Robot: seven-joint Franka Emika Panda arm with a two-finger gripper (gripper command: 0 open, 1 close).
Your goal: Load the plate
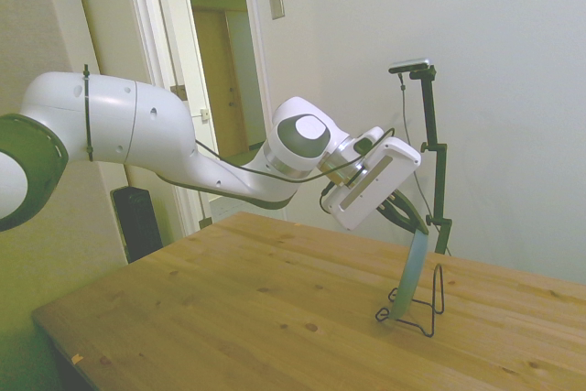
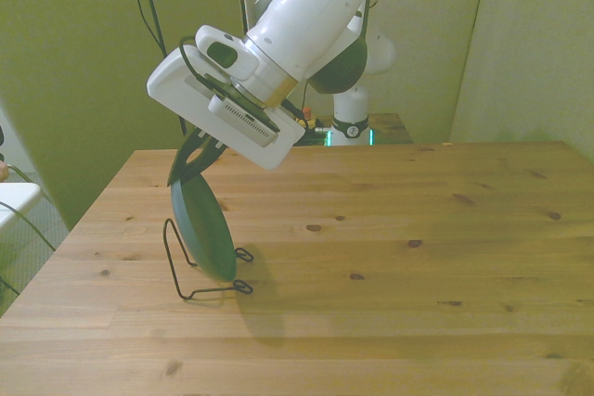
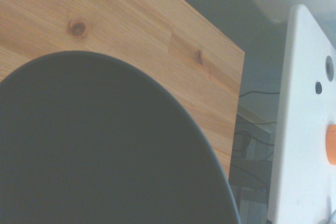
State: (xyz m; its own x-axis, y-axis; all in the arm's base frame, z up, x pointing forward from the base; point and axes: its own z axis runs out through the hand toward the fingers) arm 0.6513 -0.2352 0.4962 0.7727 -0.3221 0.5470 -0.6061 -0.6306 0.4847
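The dark green plate (image 2: 204, 234) stands on edge, slightly tilted, in a black wire rack (image 2: 197, 277) near the front view's left side of the table. From the side it is a thin pale-green sliver (image 1: 417, 267) in the rack (image 1: 423, 310). My gripper (image 2: 190, 162) comes down at a slant onto the plate's top rim, its dark fingers closed on that rim (image 1: 410, 217). The plate's dark face (image 3: 100, 150) fills the lower left of the wrist view.
The wooden table (image 2: 390, 257) stretches wide toward the front view's right. Its edge (image 3: 233, 129) runs close behind the plate in the wrist view, with cables on the floor beyond it. A doorway and a dark speaker (image 1: 137, 222) stand behind the arm.
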